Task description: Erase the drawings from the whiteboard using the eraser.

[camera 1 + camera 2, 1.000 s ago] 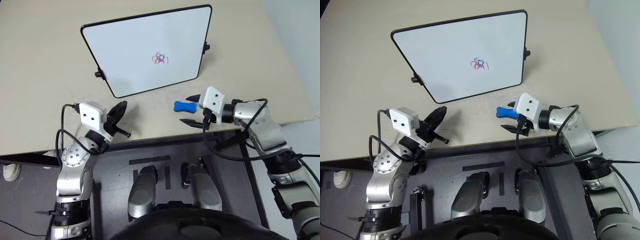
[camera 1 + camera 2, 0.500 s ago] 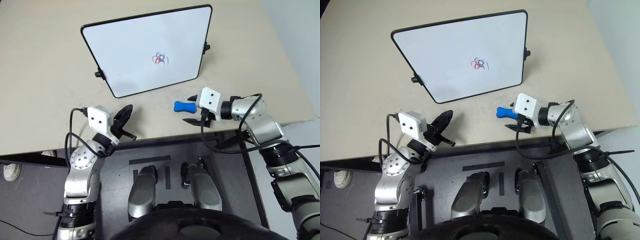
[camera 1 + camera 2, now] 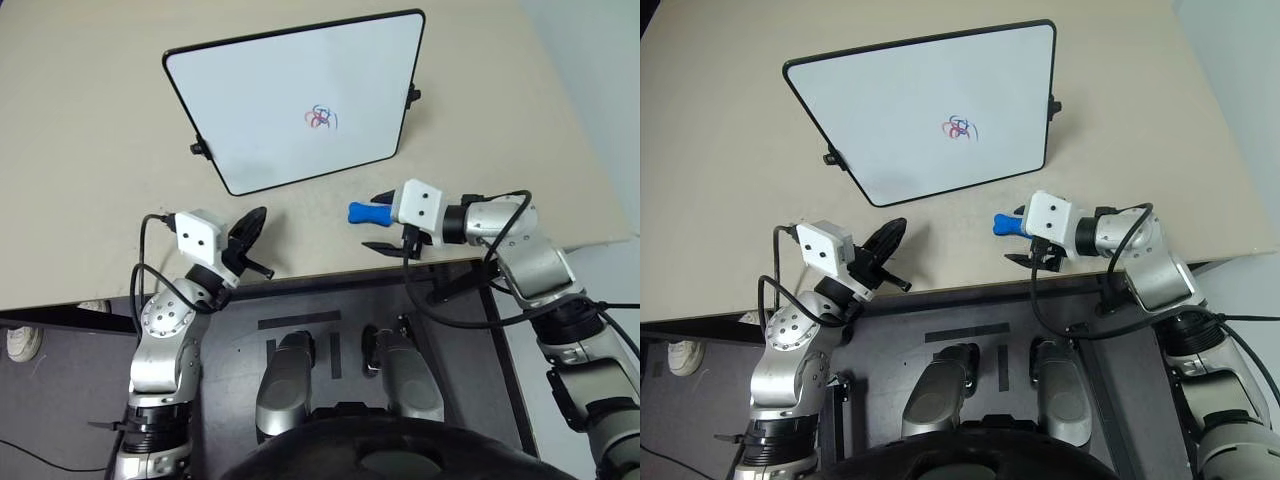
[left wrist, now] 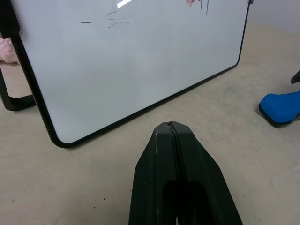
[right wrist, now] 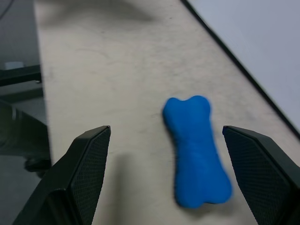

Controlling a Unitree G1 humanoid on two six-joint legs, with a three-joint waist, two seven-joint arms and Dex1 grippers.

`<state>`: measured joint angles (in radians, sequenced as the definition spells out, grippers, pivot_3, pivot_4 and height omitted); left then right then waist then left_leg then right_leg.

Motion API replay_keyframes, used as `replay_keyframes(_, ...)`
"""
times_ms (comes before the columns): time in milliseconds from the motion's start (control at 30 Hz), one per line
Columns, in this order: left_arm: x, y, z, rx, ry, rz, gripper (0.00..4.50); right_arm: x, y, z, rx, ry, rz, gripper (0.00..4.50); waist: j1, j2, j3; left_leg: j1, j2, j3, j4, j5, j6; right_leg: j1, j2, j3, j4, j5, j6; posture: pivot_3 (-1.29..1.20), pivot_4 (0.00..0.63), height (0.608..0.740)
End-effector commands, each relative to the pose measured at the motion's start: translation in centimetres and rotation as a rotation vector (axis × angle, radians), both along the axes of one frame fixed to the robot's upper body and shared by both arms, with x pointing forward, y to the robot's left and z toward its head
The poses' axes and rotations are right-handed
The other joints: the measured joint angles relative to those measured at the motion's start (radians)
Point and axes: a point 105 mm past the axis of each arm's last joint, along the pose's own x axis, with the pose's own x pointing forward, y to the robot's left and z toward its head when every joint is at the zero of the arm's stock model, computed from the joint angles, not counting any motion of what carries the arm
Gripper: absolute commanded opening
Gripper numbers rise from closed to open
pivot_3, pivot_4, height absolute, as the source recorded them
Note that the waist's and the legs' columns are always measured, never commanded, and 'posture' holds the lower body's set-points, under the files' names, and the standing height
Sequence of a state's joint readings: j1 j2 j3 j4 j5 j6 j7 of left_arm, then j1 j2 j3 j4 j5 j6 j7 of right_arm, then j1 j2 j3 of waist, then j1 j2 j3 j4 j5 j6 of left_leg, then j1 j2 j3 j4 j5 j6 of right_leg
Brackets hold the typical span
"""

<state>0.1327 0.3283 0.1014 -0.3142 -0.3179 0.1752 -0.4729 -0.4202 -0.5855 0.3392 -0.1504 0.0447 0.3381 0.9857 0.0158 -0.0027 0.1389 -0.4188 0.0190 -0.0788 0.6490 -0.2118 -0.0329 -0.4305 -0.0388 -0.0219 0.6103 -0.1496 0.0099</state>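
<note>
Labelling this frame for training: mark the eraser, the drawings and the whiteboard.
eraser (image 5: 197, 150): right wrist view, narrow middle.
drawings (image 3: 321, 117): left eye view, centre of scribble.
whiteboard (image 3: 260, 90): left eye view, bare white surface.

Beige table (image 3: 80, 150) carried two items. Whiteboard (image 3: 270, 110) lay flat on it, well ahead of both grippers, with drawings (image 3: 321, 117) near its centre. Blue eraser (image 3: 368, 212) lay on the bare tabletop, just beside the right gripper (image 3: 382, 222), apart from the whiteboard.
</note>
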Motion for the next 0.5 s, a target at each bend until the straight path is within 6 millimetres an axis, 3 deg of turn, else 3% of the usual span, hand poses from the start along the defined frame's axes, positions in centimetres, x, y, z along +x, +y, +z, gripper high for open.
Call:
replay_keyframes(33,0.0,-0.3,0.7,-0.001,-0.038,-0.005,0.00,-0.1,0.3,0.4,0.006,0.000,0.020,4.04,0.000,0.000,0.000,0.000,0.000,0.000,0.000,0.000,0.000,0.000,0.000,0.000,0.000,0.000,0.000,0.00,0.150,0.740)
replay_keyframes(500,0.1,-0.5,0.6,-0.008,-0.041,-0.002,0.00,1.7,0.1,-0.6,-0.015,0.002,-0.026,4.04,0.000,0.000,0.000,0.000,0.000,0.000,0.000,0.004,0.006,0.000,0.000,0.000,0.000,0.000,0.000,0.00,0.150,0.740)
